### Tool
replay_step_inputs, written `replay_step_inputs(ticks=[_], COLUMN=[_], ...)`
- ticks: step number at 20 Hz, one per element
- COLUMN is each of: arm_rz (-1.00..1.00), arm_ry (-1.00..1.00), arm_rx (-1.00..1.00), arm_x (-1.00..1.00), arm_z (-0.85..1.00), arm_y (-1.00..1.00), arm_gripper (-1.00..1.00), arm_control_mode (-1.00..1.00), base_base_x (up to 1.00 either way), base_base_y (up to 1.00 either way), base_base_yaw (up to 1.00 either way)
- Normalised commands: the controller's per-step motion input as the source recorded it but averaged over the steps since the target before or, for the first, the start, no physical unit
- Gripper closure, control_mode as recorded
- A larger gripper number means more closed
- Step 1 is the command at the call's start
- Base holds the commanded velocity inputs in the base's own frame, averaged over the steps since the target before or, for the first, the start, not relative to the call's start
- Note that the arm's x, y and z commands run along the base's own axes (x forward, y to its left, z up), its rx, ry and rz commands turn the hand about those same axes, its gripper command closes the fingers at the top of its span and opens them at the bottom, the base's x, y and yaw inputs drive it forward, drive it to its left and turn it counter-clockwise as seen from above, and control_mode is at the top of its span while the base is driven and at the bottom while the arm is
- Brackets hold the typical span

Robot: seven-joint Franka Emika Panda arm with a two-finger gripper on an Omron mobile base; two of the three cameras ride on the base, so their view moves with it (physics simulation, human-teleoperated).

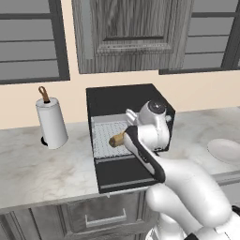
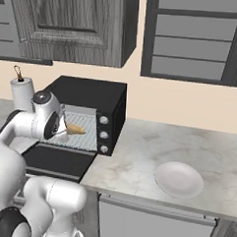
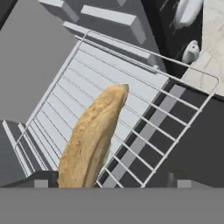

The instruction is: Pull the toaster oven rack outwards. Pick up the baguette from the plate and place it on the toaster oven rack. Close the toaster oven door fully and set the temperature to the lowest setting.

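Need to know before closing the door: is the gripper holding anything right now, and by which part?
Nothing is held. The gripper stands open, its tips apart; the long golden-brown baguette lies between them on the grey wire-mesh rack.

Baguette (image 3: 94,138) near end cut off at bottom of hand view, fingertips mostly hidden there. Rack (image 1: 107,136) right part behind arm, left base view. Knob (image 2: 103,120) markings too small to read.

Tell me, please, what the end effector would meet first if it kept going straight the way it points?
Most likely the golden-brown crusty baguette directly ahead of the end effector, lying on the light-grey wire-mesh rack; depth is unclear.
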Motion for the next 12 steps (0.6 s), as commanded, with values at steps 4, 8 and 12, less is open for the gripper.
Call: replay_step_inputs(ticks=[4, 8, 12], arm_rz=[-0.01, 0.04, 0.16], arm_ry=[0.00, 0.00, 0.00], arm_rx=[0.00, 0.00, 0.00], arm_x=[-0.89, -0.80, -0.52], arm_z=[0.29, 0.00, 0.00], arm_y=[-0.44, -0.39, -0.02], arm_gripper=[-1.00, -1.00, -1.00], arm_control_mode=[-1.00, -1.00, -1.00], base_base_x=[0.00, 0.00, 0.00], base_base_y=[0.00, 0.00, 0.00], base_base_yaw=[0.00, 0.00, 0.00])
